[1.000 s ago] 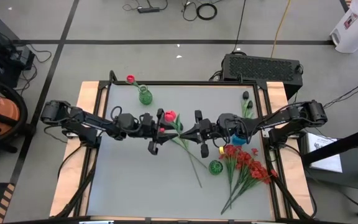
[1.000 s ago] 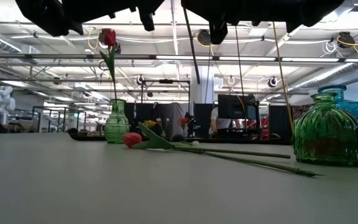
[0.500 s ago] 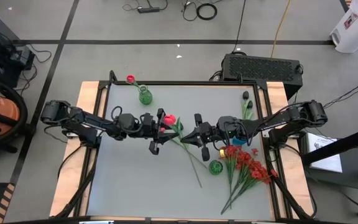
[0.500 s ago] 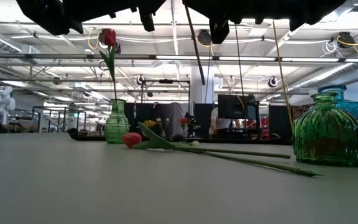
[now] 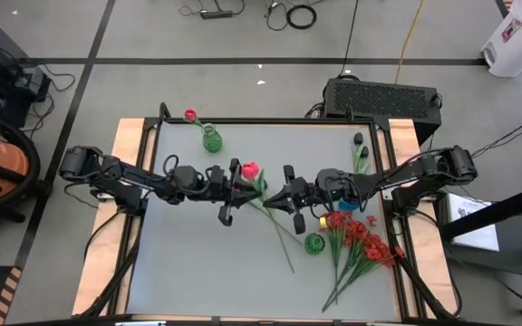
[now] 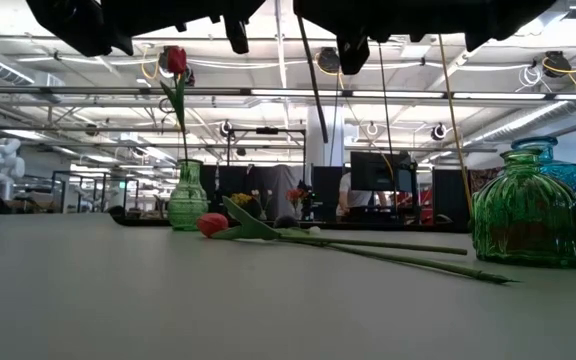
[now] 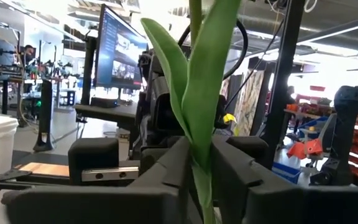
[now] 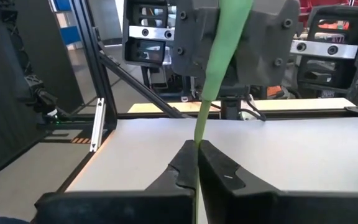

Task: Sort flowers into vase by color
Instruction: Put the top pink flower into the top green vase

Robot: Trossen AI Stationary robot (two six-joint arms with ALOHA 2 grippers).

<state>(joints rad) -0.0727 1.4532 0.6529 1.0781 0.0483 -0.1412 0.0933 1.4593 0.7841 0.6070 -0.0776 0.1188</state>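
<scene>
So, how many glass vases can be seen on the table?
3. One green vase holds a red tulip near the table's corner; a second green vase stands beside the red flower bunch; a blue vase sits under the right arm. The arms may hide more.

Even, bright overhead light fills the table [image 5: 198, 254] — shadows beneath the arms stay faint and soft. Ceiling strip lights [image 6: 118, 50] glare in the low view, and bright windows [image 7: 353, 68] wash out the left wrist view's background — near fingers look soft.

Grey floor [image 5: 243, 36], black tape lines, ceiling lights [image 6: 68, 50].
</scene>
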